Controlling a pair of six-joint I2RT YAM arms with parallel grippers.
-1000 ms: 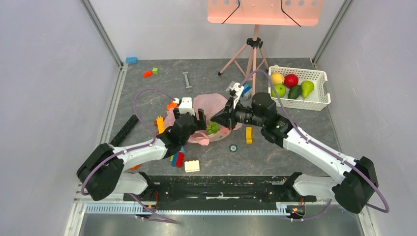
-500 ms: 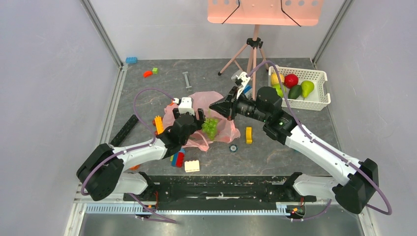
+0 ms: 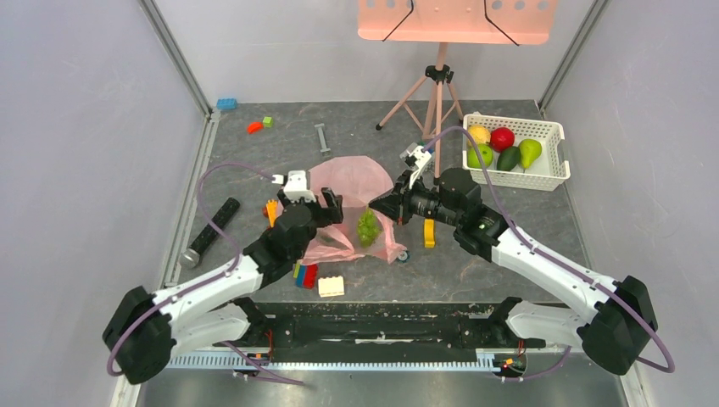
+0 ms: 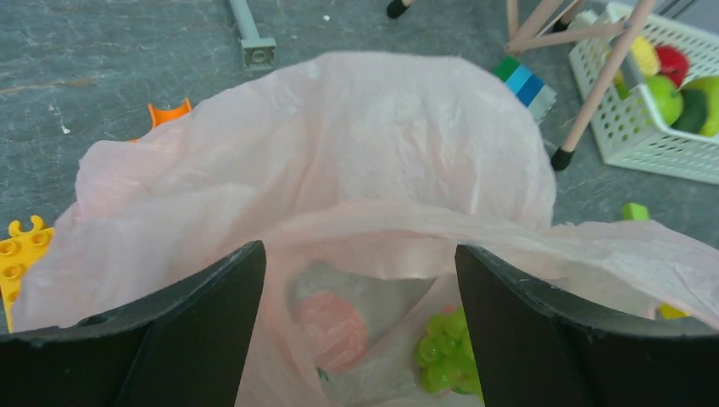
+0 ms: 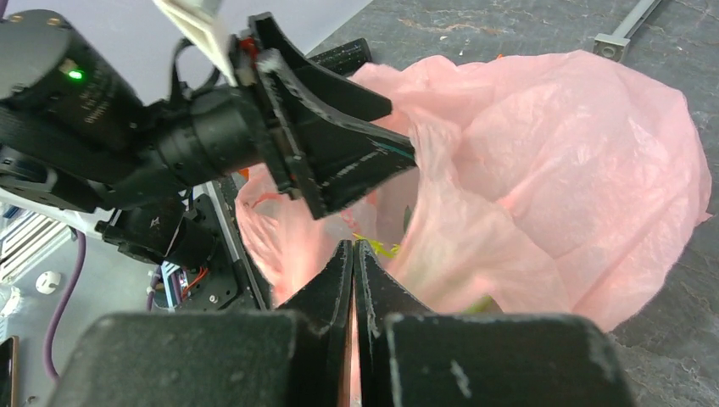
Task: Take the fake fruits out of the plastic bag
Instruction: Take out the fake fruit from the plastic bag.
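The pink plastic bag (image 3: 352, 182) lies crumpled mid-table. Green grapes (image 3: 367, 227) show at its near opening, also in the left wrist view (image 4: 445, 356), beside a reddish round shape (image 4: 331, 326) seen through the film. My left gripper (image 3: 326, 208) is open at the bag's left side, its jaws wide apart over the bag mouth (image 4: 360, 250). My right gripper (image 3: 381, 206) is shut on the stem of the grapes at the bag's right side. A lemon (image 3: 479, 134), red apple (image 3: 502, 138), green apple (image 3: 482, 155), avocado (image 3: 509, 158) and pear (image 3: 530, 153) lie in the basket.
The white lattice basket (image 3: 543, 180) stands at the back right. A tripod (image 3: 438, 93) stands behind the bag. Loose blocks lie around: yellow (image 3: 428, 233), white (image 3: 331, 287), red-blue (image 3: 307, 274), orange (image 3: 271, 210). A black cylinder (image 3: 210, 231) lies at the left.
The right gripper lifted the grapes up and back, then came down and forward. The left gripper shifted up and left. The grapes now show more plainly at the bag's near side.
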